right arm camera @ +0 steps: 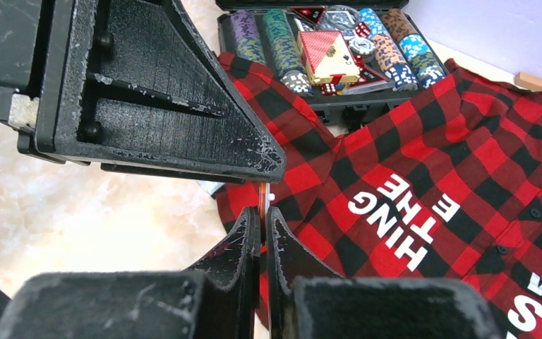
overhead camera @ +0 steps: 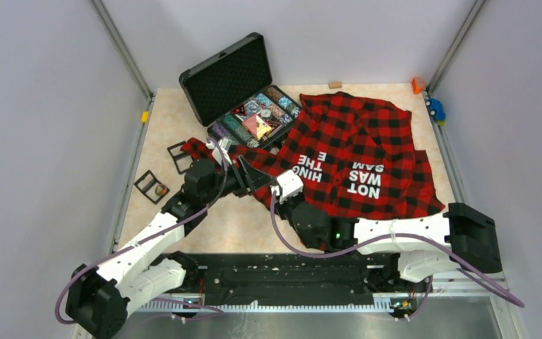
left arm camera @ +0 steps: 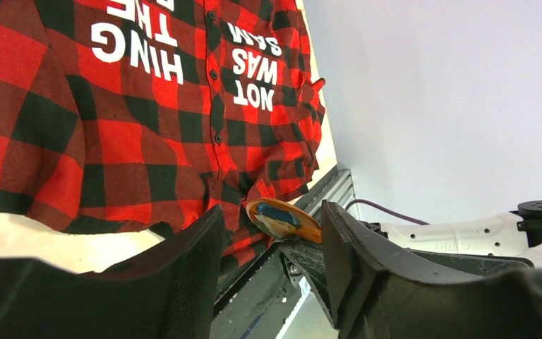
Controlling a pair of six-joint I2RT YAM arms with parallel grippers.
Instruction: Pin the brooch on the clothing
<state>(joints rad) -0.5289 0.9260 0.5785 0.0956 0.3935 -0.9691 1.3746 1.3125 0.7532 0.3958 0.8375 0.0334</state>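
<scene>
brooch (left arm camera: 282,219) face-on left wrist, edge-on right wrist

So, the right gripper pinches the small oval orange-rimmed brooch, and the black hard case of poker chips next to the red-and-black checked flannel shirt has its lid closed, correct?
No: the lid of the black case stands open, chips showing, as the top external view shows. The rest is right: the right gripper pinches the brooch, and the case lies next to the checked shirt.
</scene>
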